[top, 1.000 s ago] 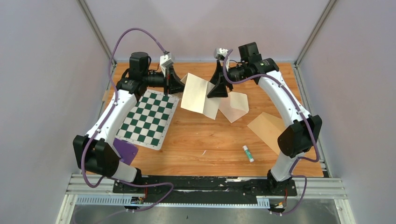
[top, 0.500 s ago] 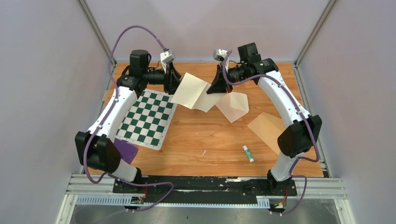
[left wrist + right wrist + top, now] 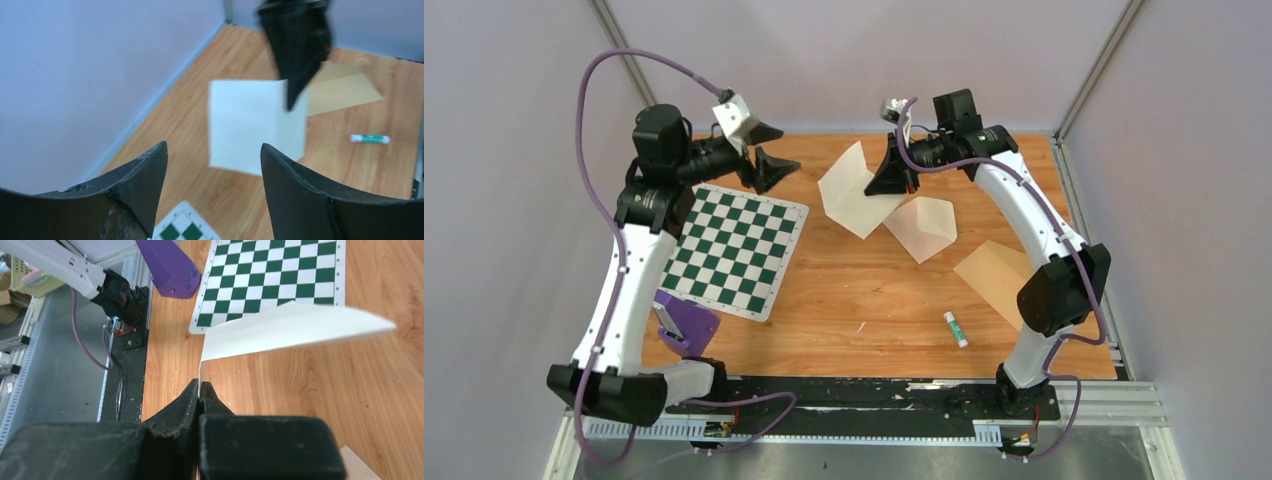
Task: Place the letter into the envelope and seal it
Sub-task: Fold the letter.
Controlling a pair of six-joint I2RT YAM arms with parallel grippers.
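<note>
With the right gripper (image 3: 882,188) pinched shut on one edge of the folded letter (image 3: 854,192), hanging above the table (image 3: 874,290) at upper middle, and the left gripper (image 3: 776,148) spread wide and empty at upper left, carry slowly, avoiding swing or crumpling.

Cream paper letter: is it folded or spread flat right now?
Partly folded: the cream paper letter bends along a crease into two angled panels, pinched at one edge by the shut right gripper.
</note>
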